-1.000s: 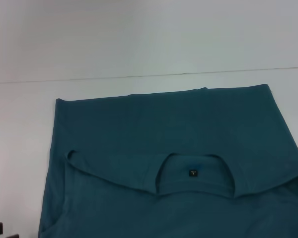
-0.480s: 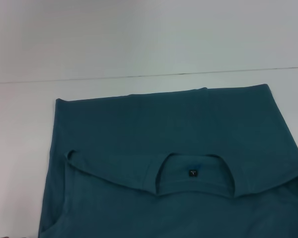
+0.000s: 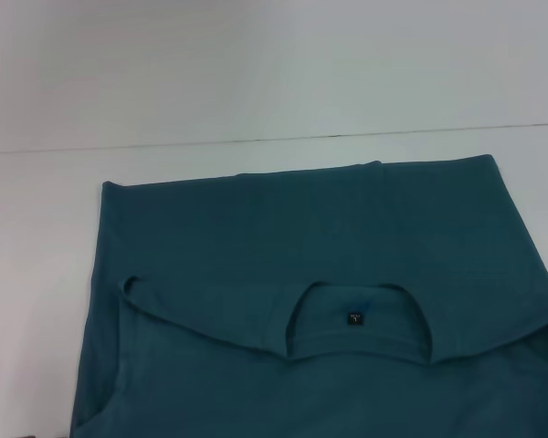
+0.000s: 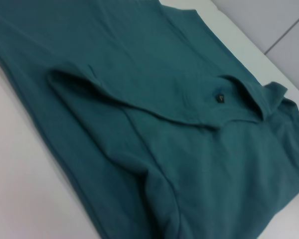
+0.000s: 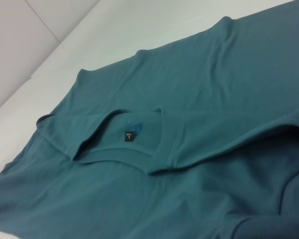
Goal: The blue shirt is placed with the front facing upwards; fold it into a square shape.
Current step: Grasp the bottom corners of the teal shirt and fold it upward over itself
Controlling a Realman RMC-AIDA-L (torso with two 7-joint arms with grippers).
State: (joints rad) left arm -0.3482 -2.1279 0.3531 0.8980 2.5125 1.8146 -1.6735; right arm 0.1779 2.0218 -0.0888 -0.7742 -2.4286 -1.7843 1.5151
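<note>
Shirt (image 3: 301, 237) lies flat on the white surface (image 3: 256, 82), its collar end folded over so the neckline and dark label (image 3: 353, 318) sit mid-garment; judged mid-fold, one lengthwise fold made. Next move would call for gripping both near corners or side edges and folding again toward a square. Neither claw is in view, but the left is open and the right nearly closed.
</note>
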